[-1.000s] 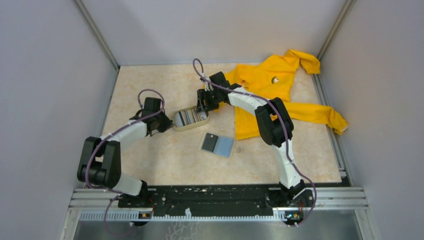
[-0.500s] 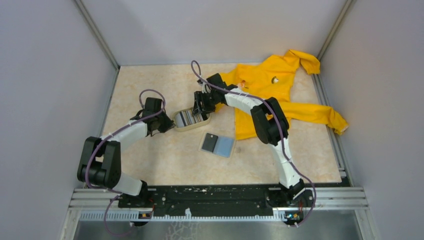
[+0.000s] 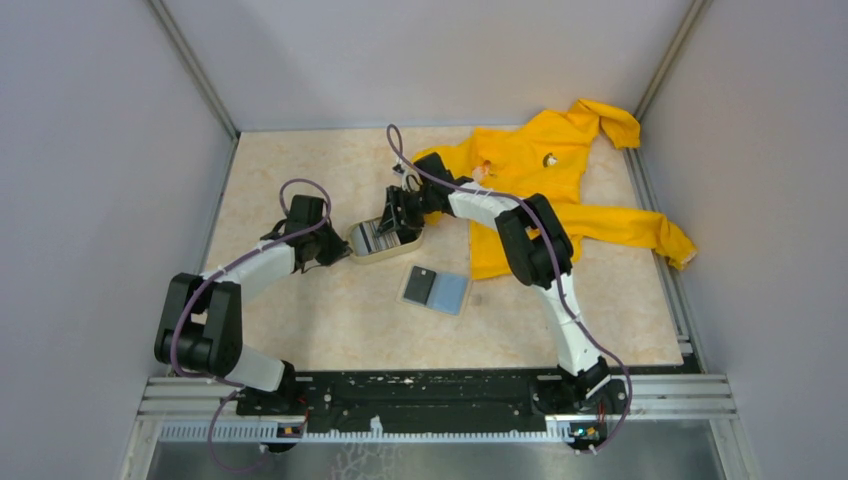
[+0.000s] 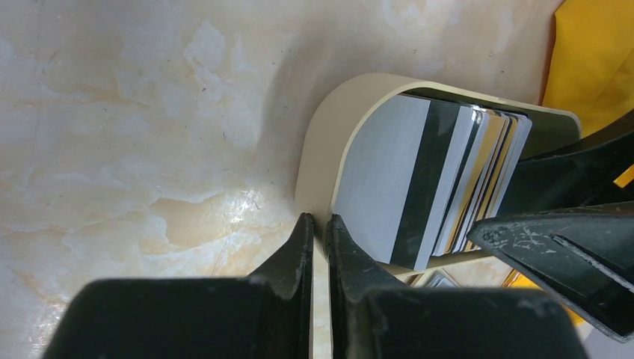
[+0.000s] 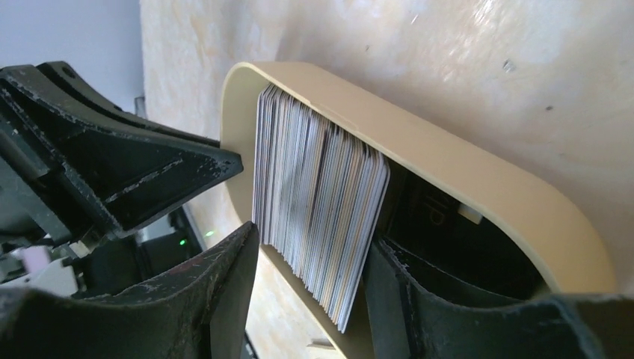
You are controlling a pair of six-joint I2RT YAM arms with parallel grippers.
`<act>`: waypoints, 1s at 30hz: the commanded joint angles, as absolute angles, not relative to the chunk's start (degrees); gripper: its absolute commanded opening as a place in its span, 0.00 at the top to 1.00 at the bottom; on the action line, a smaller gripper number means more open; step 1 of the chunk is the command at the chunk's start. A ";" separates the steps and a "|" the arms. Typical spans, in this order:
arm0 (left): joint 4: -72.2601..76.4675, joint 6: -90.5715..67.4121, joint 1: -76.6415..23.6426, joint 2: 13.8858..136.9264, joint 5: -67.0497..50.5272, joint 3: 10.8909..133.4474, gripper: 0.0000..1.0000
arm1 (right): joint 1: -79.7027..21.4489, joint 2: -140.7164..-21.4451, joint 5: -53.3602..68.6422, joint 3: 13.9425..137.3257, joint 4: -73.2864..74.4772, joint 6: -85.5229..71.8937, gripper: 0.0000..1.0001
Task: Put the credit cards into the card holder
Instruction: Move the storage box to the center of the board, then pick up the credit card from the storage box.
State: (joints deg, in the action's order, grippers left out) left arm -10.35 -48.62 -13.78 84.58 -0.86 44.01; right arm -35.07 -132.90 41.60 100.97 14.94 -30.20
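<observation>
On the left of the pale marbled worktop (image 3: pixel 300 180), the left hand (image 3: pixel 338 247) reaches in low to the rounded left end of the card holder (image 3: pixel 385 256), a beige tray with rounded ends lying flat. In the left wrist view its two black fingers (image 4: pixel 295 254) are pressed almost together, with only the thin beige end wall of the holder between them, so this hand is pinching the holder by that wall. Inside the holder a stack of cards (image 4: pixel 396 179) stands on edge, packed toward the left end; the face card is grey with a dark stripe. The right end of the holder behind the stack is dark. The right hand (image 3: pixel 398 218) comes down from the right onto the middle of the holder. In the right wrist view its fingers (image 5: pixel 224 292) stand apart on either side of the stack, one by the front card and one at the back, inside the holder. Whether they squeeze the stack or only straddle it I cannot tell. Just to the near right of the holder, apart from both hands, the two credit cards lie flat on the worktop side by side: the dark grey card (image 3: pixel 420 285) on the left and the light blue card (image 3: pixel 453 293) touching it on the right. Further right and toward the back, a yellow garment (image 3: pixel 540 165) lies spread on the worktop under the right arm.
</observation>
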 commanded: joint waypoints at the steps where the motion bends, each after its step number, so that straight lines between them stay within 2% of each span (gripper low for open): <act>1: -6.94 -50.19 -14.50 83.26 -4.58 43.90 0.91 | -35.60 -132.57 49.78 100.15 7.69 -34.87 0.48; 8: -6.85 -50.43 -14.50 83.69 -5.06 44.29 0.91 | -36.03 -134.56 45.51 103.52 15.39 -29.45 0.45; 30: -7.36 -49.79 -14.48 84.70 -3.83 44.56 0.91 | -31.95 -128.61 50.27 101.33 15.12 -29.53 0.48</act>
State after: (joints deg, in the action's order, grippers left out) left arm -10.24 -48.66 -14.17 84.75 -2.48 43.99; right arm -32.73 -134.28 48.80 100.88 15.88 -30.20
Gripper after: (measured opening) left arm 0.103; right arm 0.520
